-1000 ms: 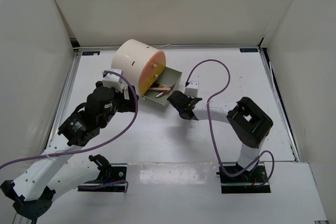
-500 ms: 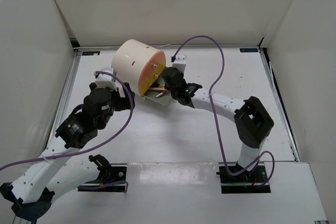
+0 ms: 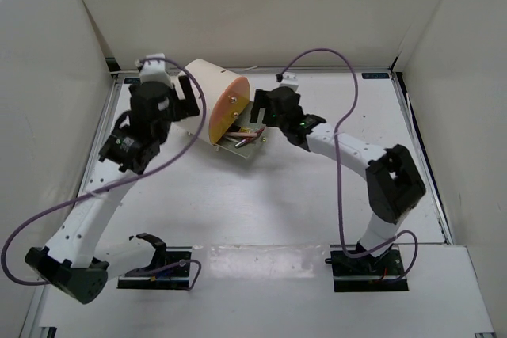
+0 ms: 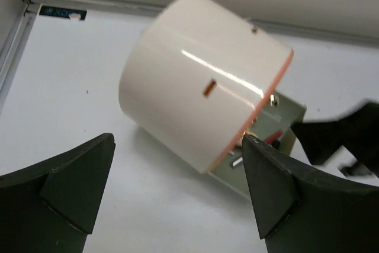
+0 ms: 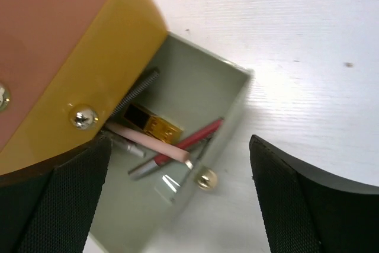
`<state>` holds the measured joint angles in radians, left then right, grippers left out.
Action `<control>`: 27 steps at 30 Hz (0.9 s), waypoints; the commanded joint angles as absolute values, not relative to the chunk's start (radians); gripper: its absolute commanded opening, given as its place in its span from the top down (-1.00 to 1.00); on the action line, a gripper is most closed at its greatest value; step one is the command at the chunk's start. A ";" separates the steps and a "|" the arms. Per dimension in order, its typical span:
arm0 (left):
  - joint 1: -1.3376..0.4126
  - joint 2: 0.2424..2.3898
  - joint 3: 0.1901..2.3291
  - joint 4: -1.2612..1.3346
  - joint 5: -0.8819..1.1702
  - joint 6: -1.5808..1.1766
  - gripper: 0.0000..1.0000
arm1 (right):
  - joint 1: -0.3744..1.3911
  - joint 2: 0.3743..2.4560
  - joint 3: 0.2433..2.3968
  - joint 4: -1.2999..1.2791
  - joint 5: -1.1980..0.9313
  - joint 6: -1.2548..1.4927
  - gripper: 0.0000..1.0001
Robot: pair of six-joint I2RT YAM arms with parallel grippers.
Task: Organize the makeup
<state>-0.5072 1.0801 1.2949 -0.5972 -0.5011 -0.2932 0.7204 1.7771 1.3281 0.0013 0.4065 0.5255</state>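
Before the gaping right gripper (image 5: pixel 177 146), pink pencil (image 5: pixel 151 142) and red pencil (image 5: pixel 198 135) lie crossed diagonally; left gripper (image 4: pixel 176 146) gapes too.

- Bright, even light; soft shadows on the table (image 3: pixel 317 195).
- Glare streak on the cylinder (image 4: pixel 177 105), toward 12 o'clock, left wrist view.
- Wrist views' fingers (image 5: pixel 308 205) soft-focused at 5 and 7 o'clock.

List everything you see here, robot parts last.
Large cream cylinder with orange front: one, on its side, rear of table.
Grey-green drawer: one, open at the cylinder's front.
Rectangular gold case: one, in drawer.
Pink pencil: one, in drawer.
Red pencil: one, in drawer.
Grey pencil: one, in drawer.
White table: one, under everything.
Purple cables: two, one along each arm.
Left gripper: black, open, beside the cylinder.
Right gripper: black, open, over the drawer.
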 commanded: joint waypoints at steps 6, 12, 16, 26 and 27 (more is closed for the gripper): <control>-0.079 1.491 1.714 -0.564 0.189 -0.118 -0.97 | 0.559 1.528 1.138 -0.024 0.236 0.368 -0.98; 0.129 1.899 2.122 -0.675 0.392 -0.106 -0.97 | 0.460 1.528 1.068 -0.098 0.160 0.288 -0.98; 0.227 2.117 2.391 -0.724 0.534 -0.121 -0.97 | 0.451 1.580 1.043 -0.074 0.092 0.215 -0.98; 0.203 2.195 2.206 -0.614 0.604 -0.054 -0.97 | 0.521 1.825 1.184 -0.018 0.040 0.166 -0.98; 0.196 2.206 2.198 -0.614 0.600 -0.052 -0.97 | 0.528 1.856 1.196 -0.018 0.031 0.169 -0.98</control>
<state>0.2253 2.2498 2.2158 -0.6476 0.5354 -0.0856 0.5072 1.8290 1.1202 -0.0639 0.0662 0.1959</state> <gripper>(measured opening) 0.984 0.987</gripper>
